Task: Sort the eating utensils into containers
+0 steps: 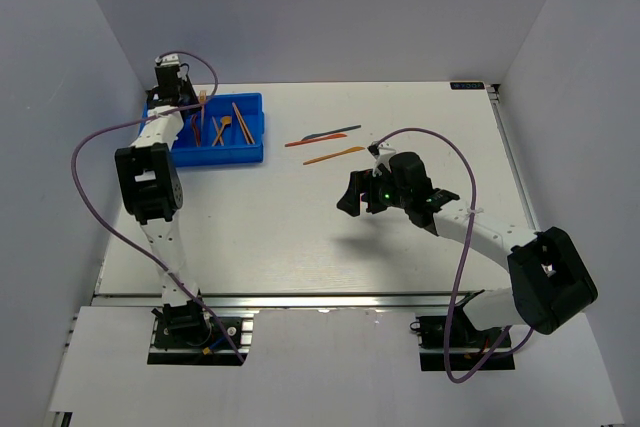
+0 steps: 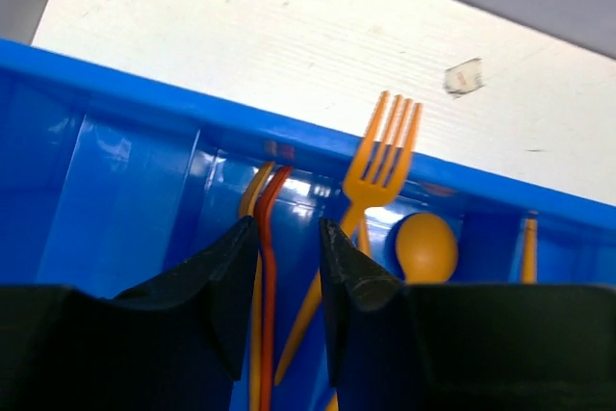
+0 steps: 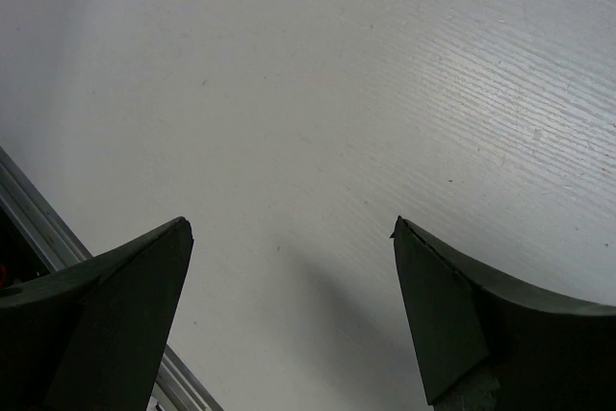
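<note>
Over the far-left part of the white table (image 1: 300, 237), I have the left gripper (image 2: 289, 228) just above the shallow bright blue plastic tray (image 1: 240, 154), its fingers slightly apart with a thin red plastic utensil (image 2: 269, 238) lying below the gap, not pinched. An orange plastic fork (image 2: 380, 156) leans on the tray's wall. My right gripper (image 3: 289, 228) hangs spread wide above bare tabletop, near three loose utensils (image 1: 330, 142).
</note>
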### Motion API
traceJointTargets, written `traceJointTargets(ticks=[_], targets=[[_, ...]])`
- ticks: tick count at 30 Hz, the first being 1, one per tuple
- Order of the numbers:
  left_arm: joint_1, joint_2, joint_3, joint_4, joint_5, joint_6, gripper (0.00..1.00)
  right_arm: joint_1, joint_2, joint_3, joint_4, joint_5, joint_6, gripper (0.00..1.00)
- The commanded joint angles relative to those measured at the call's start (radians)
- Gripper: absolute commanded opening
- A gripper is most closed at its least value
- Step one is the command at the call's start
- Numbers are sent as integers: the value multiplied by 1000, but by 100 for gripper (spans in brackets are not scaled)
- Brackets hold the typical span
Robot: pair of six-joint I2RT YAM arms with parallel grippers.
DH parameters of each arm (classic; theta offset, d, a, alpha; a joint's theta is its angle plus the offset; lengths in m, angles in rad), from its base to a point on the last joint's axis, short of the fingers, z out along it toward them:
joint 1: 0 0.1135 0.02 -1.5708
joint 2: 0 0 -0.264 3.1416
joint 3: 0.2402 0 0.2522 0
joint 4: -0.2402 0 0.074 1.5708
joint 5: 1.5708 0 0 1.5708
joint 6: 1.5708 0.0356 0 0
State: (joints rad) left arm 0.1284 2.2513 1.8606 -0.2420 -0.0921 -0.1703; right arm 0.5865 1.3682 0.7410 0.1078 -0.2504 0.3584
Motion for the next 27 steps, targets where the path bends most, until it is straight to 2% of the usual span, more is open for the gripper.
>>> traceJointTargets(ticks=[1,7,12,27], targets=[[-6,-110,-20,55,78,-18,42,3,5,21,36,-15,-10,89],[-4,-78,9,46,135,-15,48,6,14,24,36,-16,-10,89],[-4,-47,32,38,178,-11,48,7,17,24,35,-12,-12,89],[-6,39,71,41,164,28,48,7,14,26,23,5,-21,89]])
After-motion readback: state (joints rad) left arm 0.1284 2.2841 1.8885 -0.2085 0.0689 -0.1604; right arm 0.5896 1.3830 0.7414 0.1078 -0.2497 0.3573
